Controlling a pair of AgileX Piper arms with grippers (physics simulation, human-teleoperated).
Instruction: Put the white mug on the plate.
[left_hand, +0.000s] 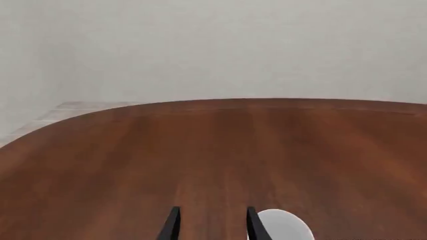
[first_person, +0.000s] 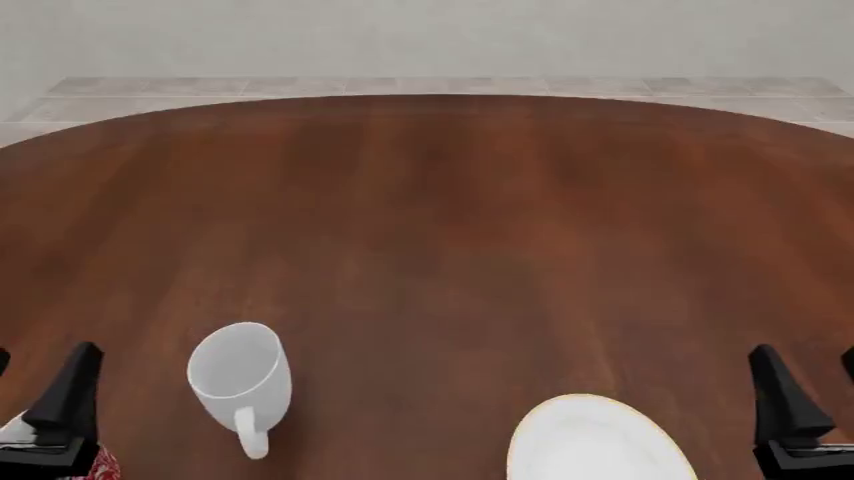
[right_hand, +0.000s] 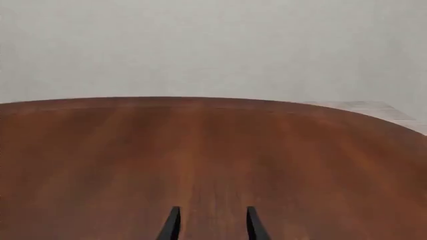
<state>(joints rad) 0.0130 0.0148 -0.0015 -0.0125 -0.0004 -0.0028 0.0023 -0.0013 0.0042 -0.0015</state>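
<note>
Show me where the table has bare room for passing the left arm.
The whole far stretch of the table beyond the white mug and the plate is bare wood. So is the near gap between them. It is tightest at the near left corner, where the mug sits close beside the left gripper and a red patterned item.
</note>
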